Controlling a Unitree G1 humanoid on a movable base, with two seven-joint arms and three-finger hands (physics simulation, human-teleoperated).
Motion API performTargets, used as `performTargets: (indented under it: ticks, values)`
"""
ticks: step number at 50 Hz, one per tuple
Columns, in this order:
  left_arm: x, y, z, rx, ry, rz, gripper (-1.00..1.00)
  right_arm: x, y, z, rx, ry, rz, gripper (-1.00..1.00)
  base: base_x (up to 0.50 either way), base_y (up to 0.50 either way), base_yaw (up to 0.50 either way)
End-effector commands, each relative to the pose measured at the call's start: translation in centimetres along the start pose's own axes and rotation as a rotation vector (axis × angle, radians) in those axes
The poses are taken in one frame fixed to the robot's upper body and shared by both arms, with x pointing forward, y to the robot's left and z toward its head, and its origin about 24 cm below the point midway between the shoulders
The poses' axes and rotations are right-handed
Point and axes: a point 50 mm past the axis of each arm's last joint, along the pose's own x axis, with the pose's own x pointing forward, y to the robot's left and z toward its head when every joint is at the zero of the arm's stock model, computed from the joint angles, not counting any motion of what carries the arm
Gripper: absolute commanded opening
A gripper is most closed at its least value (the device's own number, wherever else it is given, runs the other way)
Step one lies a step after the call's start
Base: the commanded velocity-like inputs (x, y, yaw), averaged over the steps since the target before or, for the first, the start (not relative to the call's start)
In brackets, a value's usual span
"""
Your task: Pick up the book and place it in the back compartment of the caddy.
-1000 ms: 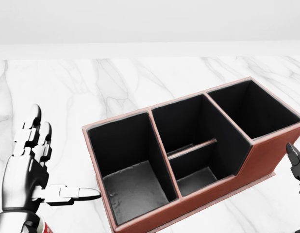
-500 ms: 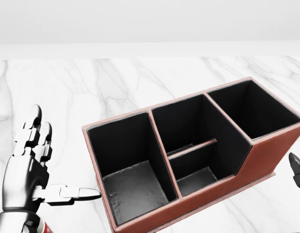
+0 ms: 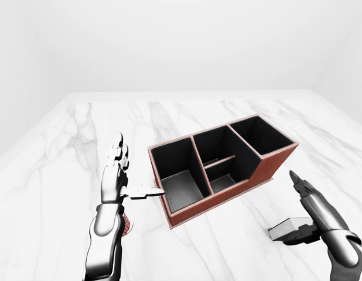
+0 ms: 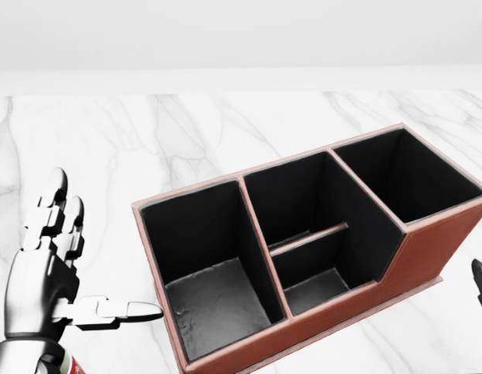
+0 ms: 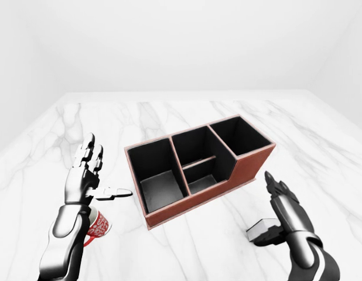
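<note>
The red-brown caddy [image 3: 270,166] with black compartments stands mid-table, skewed; its largest compartment [image 4: 214,300] is at the lower left in the head view and all of them look empty. The book [image 3: 286,228], a pale grey slab, lies flat on the marble at the lower right of the eye views, apart from the caddy. My right hand [image 3: 299,209] hovers right over it, its forefinger stretched out and its darker fingers [image 5: 276,237] down at the book's edge, not closed round it. My left hand [image 3: 138,170] stands open just left of the caddy, thumb pointing at its wall.
A red patterned mug [image 5: 96,226] stands under my left forearm. The white marble table [image 3: 75,152] reaches to a far edge near the top of the eye views, with plain white walls behind it.
My right hand has sunk towards the bottom right of the head view, where only a fingertip still shows. The left hand and the caddy have not moved.
</note>
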Motion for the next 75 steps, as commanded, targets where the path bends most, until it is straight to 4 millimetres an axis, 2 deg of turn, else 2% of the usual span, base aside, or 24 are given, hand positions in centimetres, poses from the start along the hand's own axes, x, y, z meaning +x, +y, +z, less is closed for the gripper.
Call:
performTargets:
  ticks: [1,35,46,50,61,65,66,67,70,75]
  values:
    - [0.0,0.0,-0.1,0.0,0.003,-0.001,1.0,-0.1,-0.1,-0.6,-0.01,0.026,-0.003,1.0,0.0,0.0,0.0]
    - [0.0,-0.1,-0.2,0.001,0.007,-0.002,1.0,0.3,-0.4,-1.8,-0.034,0.076,-0.012,1.0,0.0,0.0,0.0]
    - [0.0,-0.1,-0.3,0.002,0.013,-0.001,1.0,0.9,0.1,-2.8,-0.038,0.105,-0.011,1.0,0.0,0.0,0.0]
    - [0.0,-0.1,-0.2,0.002,0.01,-0.001,1.0,2.0,0.8,-4.0,-0.049,0.144,-0.011,1.0,0.0,0.0,0.0]
    - [0.0,-0.1,-0.3,0.003,0.014,-0.001,1.0,1.6,0.9,-4.0,-0.061,0.14,-0.004,1.0,0.0,0.0,0.0]
    - [0.0,-0.1,-0.3,0.004,0.012,0.001,1.0,2.2,1.9,-5.2,-0.079,0.187,0.033,1.0,0.0,0.0,0.0]
    - [0.0,-0.1,-0.3,0.004,0.012,0.001,1.0,2.3,2.2,-5.5,-0.083,0.195,0.045,0.15,0.0,0.0,0.0]
    - [0.0,-0.1,-0.2,0.004,0.011,0.001,1.0,2.2,2.2,-5.5,-0.083,0.195,0.046,-1.0,0.0,0.0,0.0]
    - [0.0,-0.1,-0.2,0.004,0.011,0.003,1.0,1.5,2.3,-5.2,-0.092,0.188,0.062,-1.0,0.0,0.0,0.0]
    - [0.0,-0.1,-0.3,0.004,0.012,0.003,1.0,1.6,2.2,-5.2,-0.087,0.191,0.055,-1.0,0.0,0.0,0.0]
